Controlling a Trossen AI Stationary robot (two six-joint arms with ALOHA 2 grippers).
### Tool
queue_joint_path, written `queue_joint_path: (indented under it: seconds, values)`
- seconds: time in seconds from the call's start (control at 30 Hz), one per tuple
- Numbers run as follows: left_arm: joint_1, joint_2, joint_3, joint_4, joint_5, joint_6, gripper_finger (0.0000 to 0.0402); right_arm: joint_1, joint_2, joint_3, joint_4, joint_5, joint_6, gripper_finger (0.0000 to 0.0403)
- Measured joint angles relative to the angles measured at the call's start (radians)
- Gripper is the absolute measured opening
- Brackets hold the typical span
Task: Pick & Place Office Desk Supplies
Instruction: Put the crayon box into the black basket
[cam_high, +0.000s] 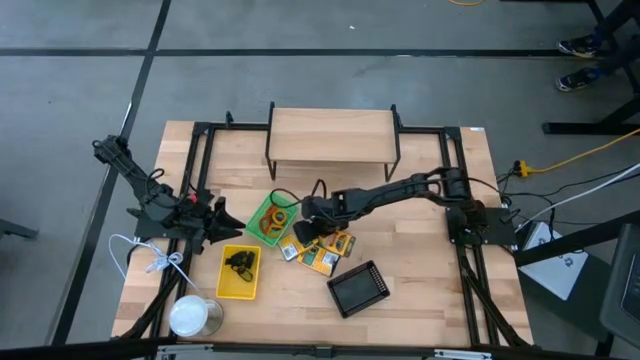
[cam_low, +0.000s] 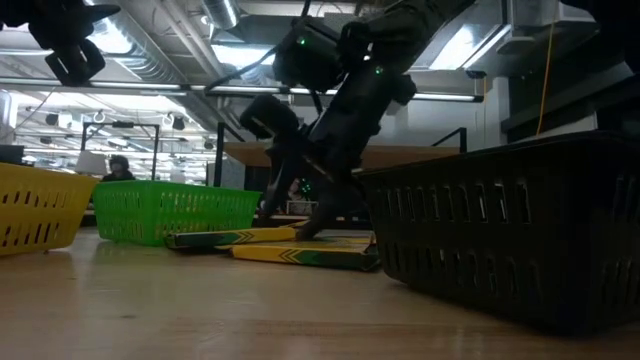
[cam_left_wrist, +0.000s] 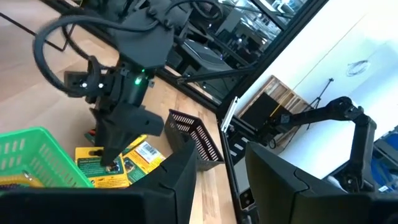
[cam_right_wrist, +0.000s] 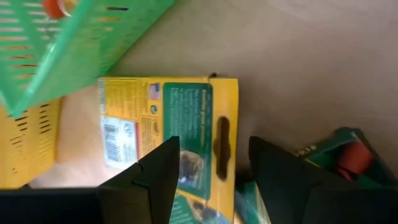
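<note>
- At the middle of the bench (cam_high: 420, 270), the right gripper (cam_right_wrist: 214, 163) hangs directly over a printed box (cam_right_wrist: 168, 121) that lies flat beside the green tray (cam_high: 270, 220); its fingers (cam_right_wrist: 155, 177) stand about half open, one over the box's face and the other just past its edge, and hold nothing.
- The step in hand appears to be the pickup of this box. To do it well, the fingers should go straight down with one long edge of the box on each side, and close only once they are near the wood.
- Further printed boxes (cam_high: 325, 255) lie touching or overlapping just beside it, so a skewed descent could catch a neighbour.
- The green tray holds orange loops (cam_high: 277, 222), the yellow tray (cam_high: 240, 272) holds black clips (cam_high: 240, 264), and the black mesh tray (cam_high: 358, 288) lies near the boxes.
- The left gripper (cam_left_wrist: 214, 186) waits over the bench's left side with its fingers partly open and empty.
- The bench is pale wood within a black frame, with a raised wooden shelf (cam_high: 332, 138) at its back; a white round can (cam_high: 192, 316) and a white cord (cam_high: 150, 258) lie at its left front corner.
- Beyond it lies a grey floor with a yellow cable (cam_high: 580, 155), and the low view shows a ceiling with strip lights.
</note>
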Motion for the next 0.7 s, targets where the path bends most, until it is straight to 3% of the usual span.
queue_joint_path:
  seconds: [0.17, 0.4, 0.47, 0.7]
  values:
    - [0.000, 0.000, 0.000, 0.001, -0.004, 0.005, 0.0132, -0.006, 0.006, -0.002, 0.027, 0.005, 0.013, 0.0171]
    - [0.002, 0.002, 0.001, -0.101, -0.061, 0.067, 0.0132, -0.020, 0.011, -0.004, 0.067, -0.024, -0.012, 0.0027]
    - [0.002, 0.002, 0.001, -0.164, -0.056, 0.059, 0.0132, -0.023, 0.011, -0.004, 0.082, -0.048, -0.025, 0.0011]
    - [0.002, 0.002, 0.001, -0.194, 0.216, 0.091, 0.0132, -0.042, 0.011, -0.004, 0.107, -0.094, -0.032, 0.0007]
